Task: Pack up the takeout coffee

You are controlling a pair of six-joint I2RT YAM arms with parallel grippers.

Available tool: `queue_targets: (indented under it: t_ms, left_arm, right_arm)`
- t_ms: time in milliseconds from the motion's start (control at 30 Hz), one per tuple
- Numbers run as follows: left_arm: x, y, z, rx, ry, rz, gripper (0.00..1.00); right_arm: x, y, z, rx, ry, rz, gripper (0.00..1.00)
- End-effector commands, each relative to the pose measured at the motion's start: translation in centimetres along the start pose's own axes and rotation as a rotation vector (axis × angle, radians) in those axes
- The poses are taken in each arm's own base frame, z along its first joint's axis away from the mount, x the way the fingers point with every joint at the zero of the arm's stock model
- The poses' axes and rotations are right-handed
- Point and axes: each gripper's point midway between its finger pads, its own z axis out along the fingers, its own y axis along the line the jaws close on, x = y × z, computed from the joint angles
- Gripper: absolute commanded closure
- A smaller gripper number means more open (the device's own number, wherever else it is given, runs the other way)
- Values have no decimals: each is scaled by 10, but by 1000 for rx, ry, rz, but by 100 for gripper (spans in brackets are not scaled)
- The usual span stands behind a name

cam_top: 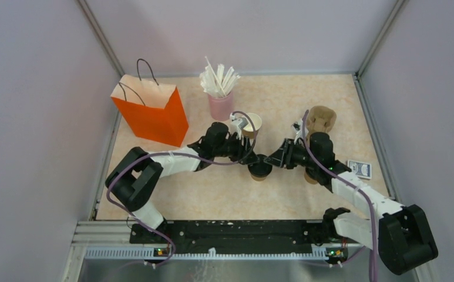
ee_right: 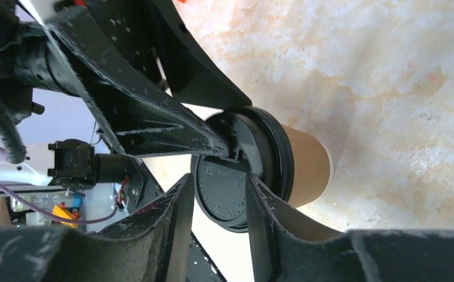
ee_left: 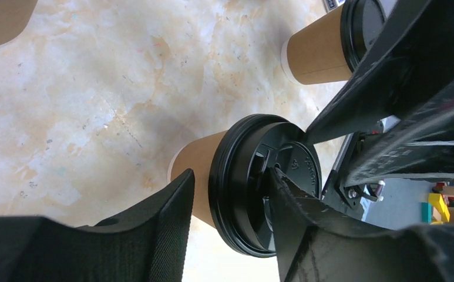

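A brown paper cup with a black lid (cam_top: 260, 168) stands mid-table between both grippers. In the left wrist view my left gripper (ee_left: 230, 176) is open and straddles the lid's rim. One finger rests on the lid (ee_left: 254, 176) and the other sits beside the cup's wall (ee_left: 198, 164). My right gripper (ee_right: 219, 179) is open, its fingertips at the same lid (ee_right: 224, 188) from the other side. A second lidded cup (ee_left: 318, 53) stands under the right arm (cam_top: 311, 176). An unlidded brown cup (cam_top: 252, 123) stands behind the left gripper (cam_top: 249, 158).
The orange paper bag (cam_top: 154, 114) stands open at the back left. A pink cup of white straws (cam_top: 220, 107) is behind the left arm. The tan pulp carrier (cam_top: 321, 119) sits behind the right gripper (cam_top: 273, 162). A blue card box (cam_top: 360, 169) lies at the right.
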Motion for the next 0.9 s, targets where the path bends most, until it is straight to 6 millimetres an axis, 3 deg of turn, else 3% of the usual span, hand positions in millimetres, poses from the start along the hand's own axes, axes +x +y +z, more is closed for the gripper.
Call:
queue_targets:
  t_ms: [0,100,200,267,400,500,600,733,867]
  left_arm:
    - [-12,-9,-8,-20,44,11,40]
    - [-47,-24,-15,-36,-10,61,31]
    - [-77,-35,-27,-66,-71,104,25]
    - [-90,-38,-35,-91,-106,121,23]
    - [-78,-26,-47,-172,-85,102,27]
    - [-55,-17,-51,-178,-63,58,35]
    - [-38,-14,-56,-169,-69,11,42]
    - [-22,-22,-53,-76,-68,-21,37]
    - [-20,-29,-43,4,-56,-24,34]
  right_arm:
    - [-25,25,-14,25,3,-69,59]
    - [-42,43,-23,9,-18,-137,43]
    - [-51,38,-29,84,-22,-201,30]
    - [-55,31,-32,145,-24,-238,27]
    - [-53,11,-31,263,11,-259,32]
    - [-47,9,-24,240,28,-224,44]
    - [-42,-7,-17,278,50,-193,57]
    - [-31,-23,-14,295,80,-119,62]
    - [-28,-25,-13,293,66,-82,63]
